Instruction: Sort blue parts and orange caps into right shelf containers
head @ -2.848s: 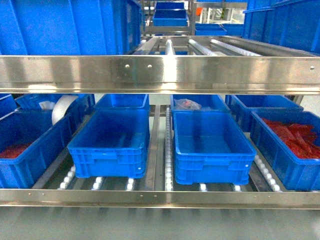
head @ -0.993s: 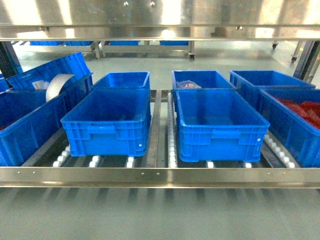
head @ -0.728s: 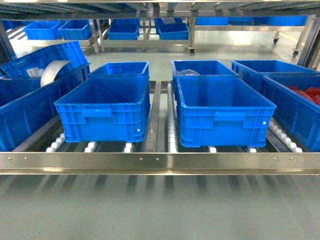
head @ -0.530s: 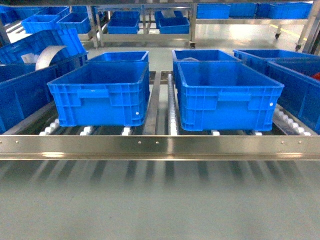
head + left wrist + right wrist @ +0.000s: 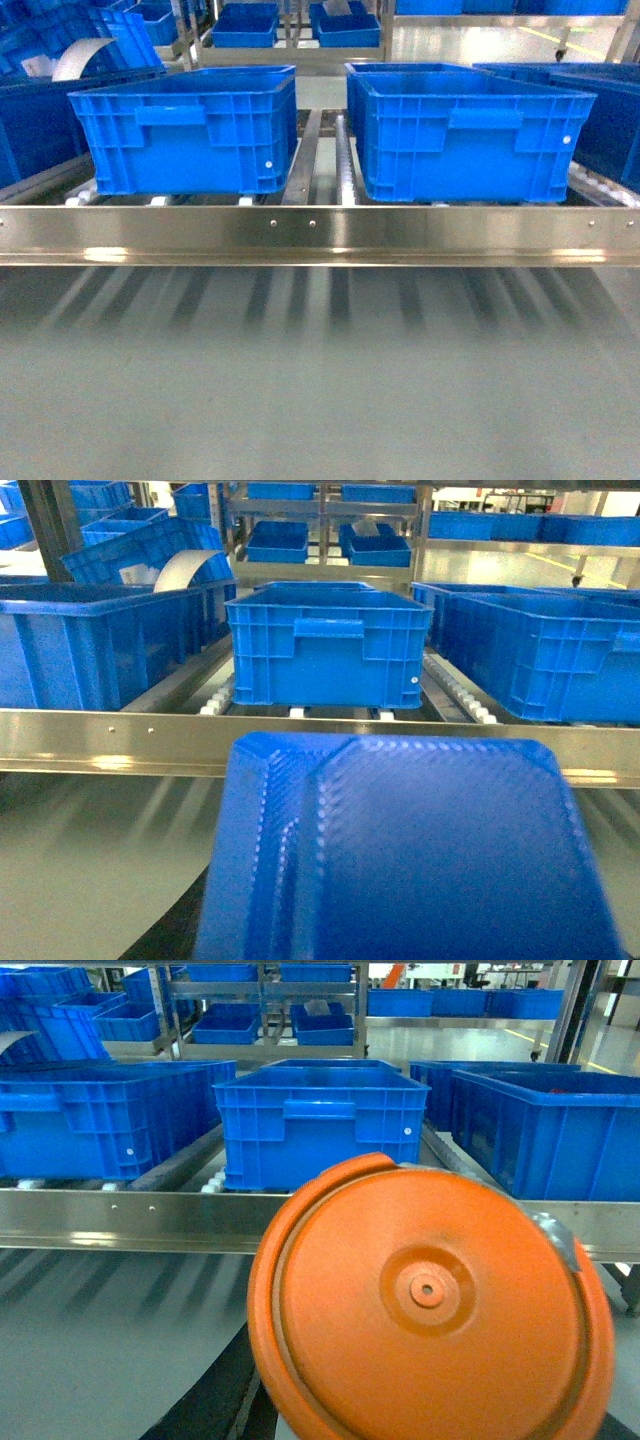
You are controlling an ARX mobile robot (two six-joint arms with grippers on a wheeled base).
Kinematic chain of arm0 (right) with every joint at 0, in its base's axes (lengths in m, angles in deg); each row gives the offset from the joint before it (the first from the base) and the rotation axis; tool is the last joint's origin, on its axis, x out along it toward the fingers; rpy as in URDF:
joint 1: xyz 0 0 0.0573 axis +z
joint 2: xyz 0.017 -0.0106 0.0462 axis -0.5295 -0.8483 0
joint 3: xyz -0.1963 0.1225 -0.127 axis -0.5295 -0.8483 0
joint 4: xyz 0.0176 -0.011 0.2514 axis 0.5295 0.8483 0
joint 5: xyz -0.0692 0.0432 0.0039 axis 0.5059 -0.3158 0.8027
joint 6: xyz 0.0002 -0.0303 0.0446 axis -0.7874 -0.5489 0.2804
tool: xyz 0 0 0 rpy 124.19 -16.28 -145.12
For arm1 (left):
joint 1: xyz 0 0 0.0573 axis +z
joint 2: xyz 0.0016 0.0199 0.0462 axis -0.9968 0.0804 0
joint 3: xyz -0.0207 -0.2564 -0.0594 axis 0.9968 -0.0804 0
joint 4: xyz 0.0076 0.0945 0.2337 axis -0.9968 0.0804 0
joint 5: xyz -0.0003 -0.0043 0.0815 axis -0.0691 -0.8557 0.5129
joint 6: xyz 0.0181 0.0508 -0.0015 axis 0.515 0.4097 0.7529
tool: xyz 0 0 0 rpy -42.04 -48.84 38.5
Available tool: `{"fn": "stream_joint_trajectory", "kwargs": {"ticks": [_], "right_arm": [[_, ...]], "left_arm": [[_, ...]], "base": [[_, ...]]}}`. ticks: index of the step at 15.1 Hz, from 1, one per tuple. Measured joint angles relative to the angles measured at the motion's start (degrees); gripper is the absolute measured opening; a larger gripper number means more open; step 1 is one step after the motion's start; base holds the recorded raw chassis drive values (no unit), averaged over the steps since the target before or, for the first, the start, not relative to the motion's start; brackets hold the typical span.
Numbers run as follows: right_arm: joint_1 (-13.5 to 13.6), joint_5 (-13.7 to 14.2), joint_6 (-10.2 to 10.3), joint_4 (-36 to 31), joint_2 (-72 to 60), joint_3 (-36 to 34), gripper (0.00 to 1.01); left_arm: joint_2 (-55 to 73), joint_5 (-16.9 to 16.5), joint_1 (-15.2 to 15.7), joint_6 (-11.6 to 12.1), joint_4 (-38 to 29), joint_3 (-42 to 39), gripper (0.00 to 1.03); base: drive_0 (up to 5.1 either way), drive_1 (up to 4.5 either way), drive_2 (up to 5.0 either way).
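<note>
on the roller shelf, two blue crates (image 5: 185, 125) (image 5: 465, 125) sit at 10 and 2 o'clock. a blue part (image 5: 405, 850) fills the left wrist view, an orange cap (image 5: 430, 1305) the right. both pincers are part open.

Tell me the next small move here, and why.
Probably keep lowering the body towards the shelf, arms held still. The blue part and orange cap sit in front of the steel rail, with the left crate and right crate beyond it.
</note>
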Motion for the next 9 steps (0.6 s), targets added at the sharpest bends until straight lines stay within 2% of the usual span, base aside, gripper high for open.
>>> {"fn": "stream_joint_trajectory", "kwargs": {"ticks": [9], "right_arm": [[0.00,0.00,0.00,-0.15,0.00,0.00,0.44]], "left_arm": [[0.00,-0.02,0.00,0.00,-0.07,0.00,0.43]], "base": [[0.0,0.03,0.0]]}}
